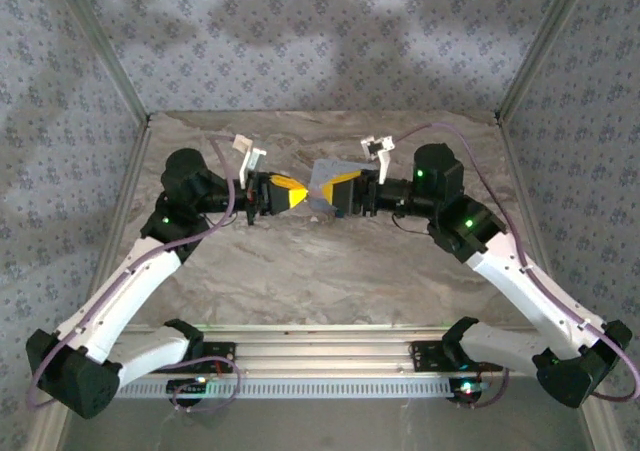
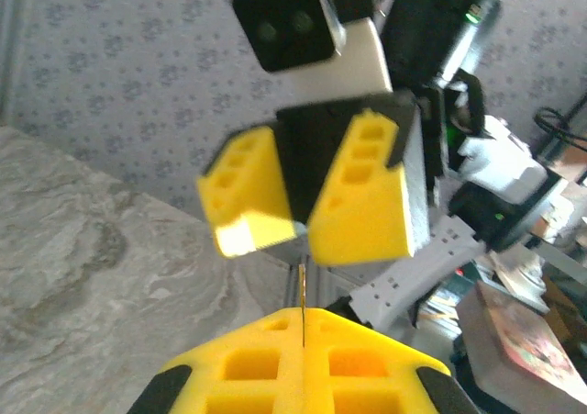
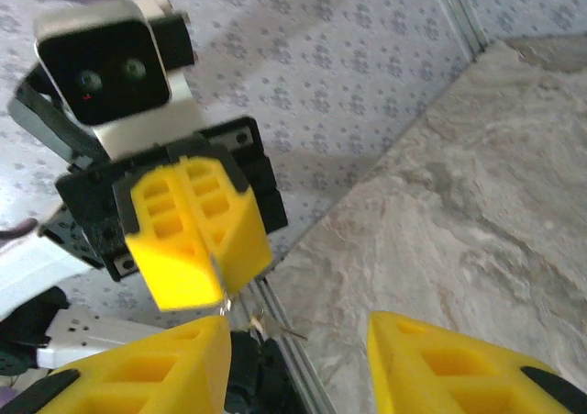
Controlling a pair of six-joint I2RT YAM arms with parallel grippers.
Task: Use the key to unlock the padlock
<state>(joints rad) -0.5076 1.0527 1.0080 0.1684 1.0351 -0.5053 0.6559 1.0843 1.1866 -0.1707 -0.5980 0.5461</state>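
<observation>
Mid-worktop (image 1: 330, 271), the two claws meet nose to nose: left claw (image 1: 298, 197) on the left, right claw (image 1: 326, 185) on the right, just apart. The key (image 2: 302, 296) pokes out from the left claw's pinched tips, straight toward the spread right claw. A box (image 1: 322, 169) sits on the worktop just behind them.

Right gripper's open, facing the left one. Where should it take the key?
Probably the bare end of the key jutting past the tips of the shut left gripper. Come straight on with the right gripper: the key stands edge-on in line with its gap, so it would close on the flat faces.
</observation>
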